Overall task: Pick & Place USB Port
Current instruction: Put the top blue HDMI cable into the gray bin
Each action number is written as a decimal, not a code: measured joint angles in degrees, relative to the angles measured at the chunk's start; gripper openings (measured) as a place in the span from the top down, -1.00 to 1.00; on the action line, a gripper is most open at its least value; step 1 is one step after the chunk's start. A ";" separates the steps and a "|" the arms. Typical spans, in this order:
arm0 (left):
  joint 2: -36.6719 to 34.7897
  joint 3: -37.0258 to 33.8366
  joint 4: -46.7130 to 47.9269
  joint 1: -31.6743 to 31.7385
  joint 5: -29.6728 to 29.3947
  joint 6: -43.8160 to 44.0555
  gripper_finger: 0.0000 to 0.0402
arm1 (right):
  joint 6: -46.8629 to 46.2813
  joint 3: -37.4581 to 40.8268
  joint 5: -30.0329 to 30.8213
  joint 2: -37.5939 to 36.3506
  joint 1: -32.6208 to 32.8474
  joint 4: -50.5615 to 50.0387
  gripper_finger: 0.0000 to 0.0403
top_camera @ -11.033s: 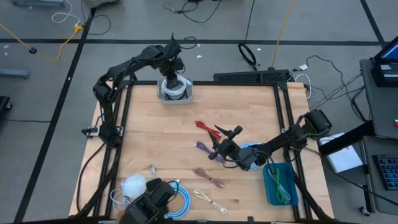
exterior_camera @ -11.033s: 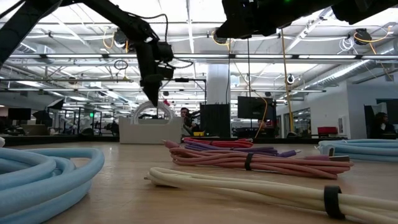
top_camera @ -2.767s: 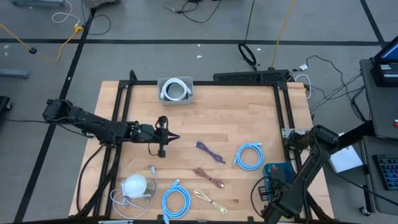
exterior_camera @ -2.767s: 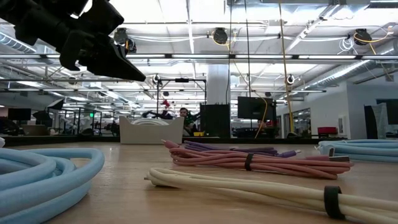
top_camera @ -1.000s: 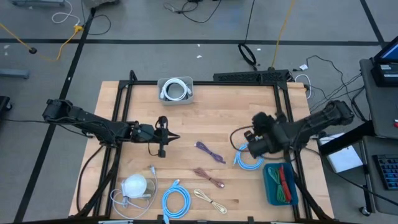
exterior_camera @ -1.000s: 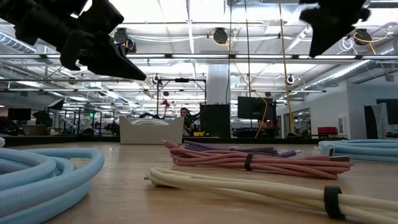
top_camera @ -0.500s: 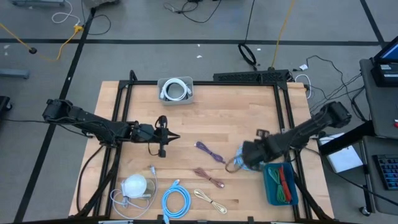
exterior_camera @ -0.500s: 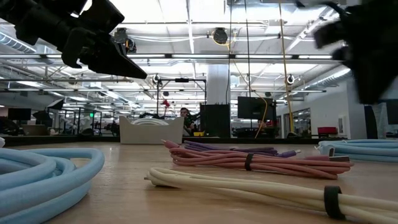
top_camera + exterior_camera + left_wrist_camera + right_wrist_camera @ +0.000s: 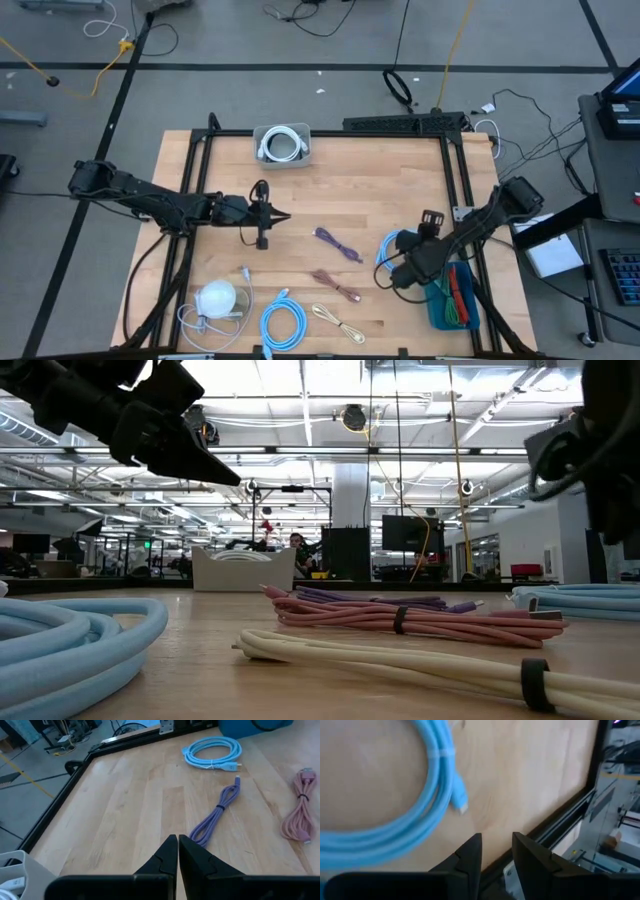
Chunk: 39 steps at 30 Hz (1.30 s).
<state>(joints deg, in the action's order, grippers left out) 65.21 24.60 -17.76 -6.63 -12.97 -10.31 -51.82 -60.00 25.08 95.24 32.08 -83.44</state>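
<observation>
Around my wooden table (image 9: pixel 250 180) lies a grey floor (image 9: pixel 80 130) marked with dark tape lines, with loose cords trailing near the far edge. A desk with a keyboard (image 9: pixel 622 275) stands to my right. Looking level across the tabletop, I see a large open hall with a white column (image 9: pixel 350 490), bright ceiling lights (image 9: pixel 352 417) on exposed beams, and dark monitor screens (image 9: pixel 405 532) at the back.
</observation>
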 joint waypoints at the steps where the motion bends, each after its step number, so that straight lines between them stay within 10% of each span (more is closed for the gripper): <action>1: 0.00 0.00 -0.02 -0.02 0.00 -0.02 0.89 | 0.08 -0.40 1.24 0.02 -0.29 -0.05 0.49; 21: 0.02 0.00 0.33 -0.02 0.04 -1.11 0.89 | 15.45 -9.84 64.79 -9.08 -9.64 -6.29 0.49; 31: 0.02 0.00 0.37 -0.02 0.02 -1.42 0.89 | 0.68 -16.42 59.34 -26.41 -26.31 -5.05 0.69; 35: 0.02 0.00 0.07 -0.02 0.04 -1.60 0.89 | 21.37 -20.19 43.82 -34.07 -36.14 6.20 0.77; 39: 0.02 0.00 -0.14 -0.02 0.02 -2.01 0.89 | 46.26 -20.20 13.09 -39.03 -44.41 22.44 0.78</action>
<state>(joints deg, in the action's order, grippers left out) 65.23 24.60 -17.90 -6.66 -12.95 -12.32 -5.56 -80.20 38.17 56.21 -12.34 -60.99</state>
